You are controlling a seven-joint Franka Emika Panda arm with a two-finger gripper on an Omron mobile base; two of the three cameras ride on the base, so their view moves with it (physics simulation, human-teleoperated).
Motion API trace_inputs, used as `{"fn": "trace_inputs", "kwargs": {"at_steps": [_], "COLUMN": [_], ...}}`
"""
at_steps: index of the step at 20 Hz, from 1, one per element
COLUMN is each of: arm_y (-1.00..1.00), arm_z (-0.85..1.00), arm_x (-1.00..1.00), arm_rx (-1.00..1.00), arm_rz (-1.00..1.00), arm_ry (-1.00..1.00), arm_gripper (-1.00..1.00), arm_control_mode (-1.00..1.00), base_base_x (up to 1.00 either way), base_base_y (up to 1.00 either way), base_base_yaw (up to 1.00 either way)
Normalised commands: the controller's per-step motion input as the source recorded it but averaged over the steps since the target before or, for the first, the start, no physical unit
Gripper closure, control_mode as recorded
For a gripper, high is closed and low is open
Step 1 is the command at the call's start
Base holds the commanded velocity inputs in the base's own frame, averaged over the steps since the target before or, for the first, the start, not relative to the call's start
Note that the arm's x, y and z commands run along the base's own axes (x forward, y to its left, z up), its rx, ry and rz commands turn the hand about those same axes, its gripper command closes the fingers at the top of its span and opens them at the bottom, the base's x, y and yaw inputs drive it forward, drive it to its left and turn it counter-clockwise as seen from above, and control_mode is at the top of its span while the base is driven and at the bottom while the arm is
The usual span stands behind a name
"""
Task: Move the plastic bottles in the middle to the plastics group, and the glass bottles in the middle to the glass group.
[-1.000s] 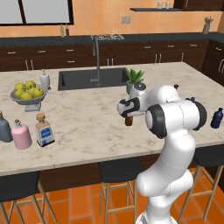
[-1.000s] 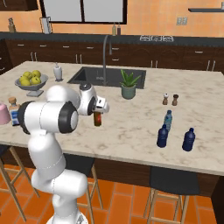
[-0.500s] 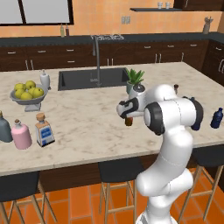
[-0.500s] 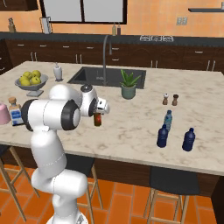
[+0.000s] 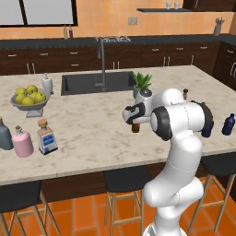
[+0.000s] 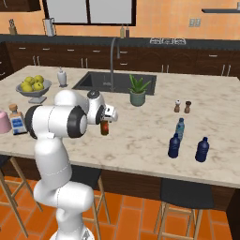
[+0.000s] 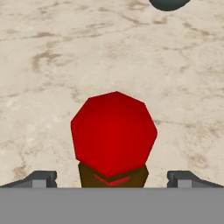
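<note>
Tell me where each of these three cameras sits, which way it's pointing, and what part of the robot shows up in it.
Left base view: behind the arm to its left, looking forward and down over the counter; arm at lower right, gripper by the brown bottle.
Right base view: behind to the right; arm at lower left, same brown bottle.
Hand view: looks straight down onto the bottle's red cap; open fingertips on either side.
Both base views share the sink, plant and fruit bowl.

Task bottles on the marble island

Brown red-capped bottle [image 7: 113, 139] upright mid-counter; corked clear bottle [image 5: 46, 137] just beside pink bottle [image 5: 22, 142], grey-blue bottle [image 5: 4, 135]; navy bottle [image 6: 174, 146] near teal bottle [image 6: 180, 129], blue bottle [image 6: 202, 149].
</note>
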Motion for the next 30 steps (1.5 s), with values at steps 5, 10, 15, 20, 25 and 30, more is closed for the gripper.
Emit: {"fn": "trace_inputs", "kwargs": {"at_steps": [5, 10, 15, 20, 25, 30], "arm_y": [0.0, 0.0, 0.0, 0.0, 0.11, 0.52], "arm_z": [-0.02, -0.03, 0.0, 0.01, 0.44, 0.62], "arm_x": [0.0, 0.0, 0.0, 0.0, -0.16, -0.33], "arm_rx": [0.0, 0.0, 0.0, 0.0, 0.05, 0.02], "arm_rz": [0.0, 0.0, 0.0, 0.0, 0.02, 0.15], "arm_ry": [0.0, 0.0, 0.0, 0.0, -0.08, -0.06], "arm_gripper": [-1.0, -1.0, 1.0, 1.0, 1.0, 1.0], "arm_control_mode": [-1.0, -1.0, -1.0, -1.0, -1.0, -1.0], "base_base_x": [0.0, 0.0, 0.0, 0.0, 0.0, 0.0], "base_base_y": [0.0, 0.0, 0.0, 0.0, 0.0, 0.0], "base_base_yaw": [0.0, 0.0, 0.0, 0.0, 0.0, 0.0]}}
